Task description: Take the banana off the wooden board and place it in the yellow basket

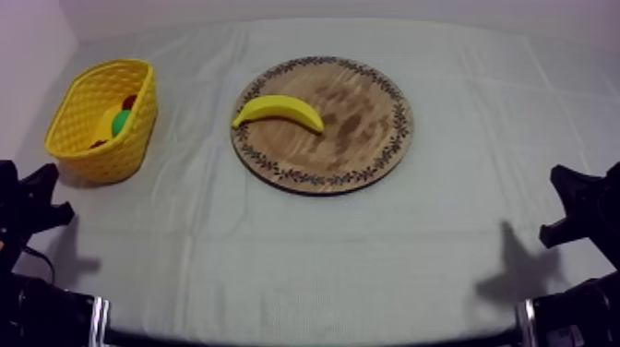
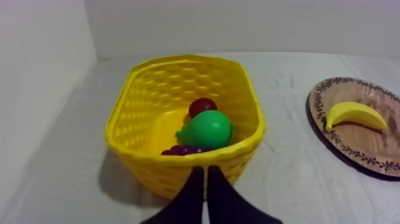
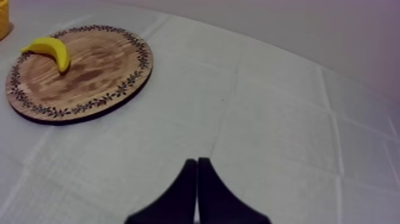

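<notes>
Inside the yellow basket point(image 2: 134, 101) its rim half hides grapes point(image 2: 186, 150); left gripper point(image 2: 205, 170) and right gripper point(image 3: 197, 161) are pinched together.

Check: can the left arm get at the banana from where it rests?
Probably yes. The banana lies bare on the wooden board's basket-side edge, and open cloth leads there past the yellow basket, which stands straight ahead of the shut left gripper.

Table point(image 1: 304, 277) is draped in a grey-white cloth point(image 1: 480, 111), creased all over with a grid of fold lines. Plain pale wall point(image 1: 369, 7) along 12 o'clock, and a second wall point(image 1: 23, 55) meets it around 10. Soft light, faint shadows point(image 1: 506, 268) at 4 and 8 o'clock.
</notes>
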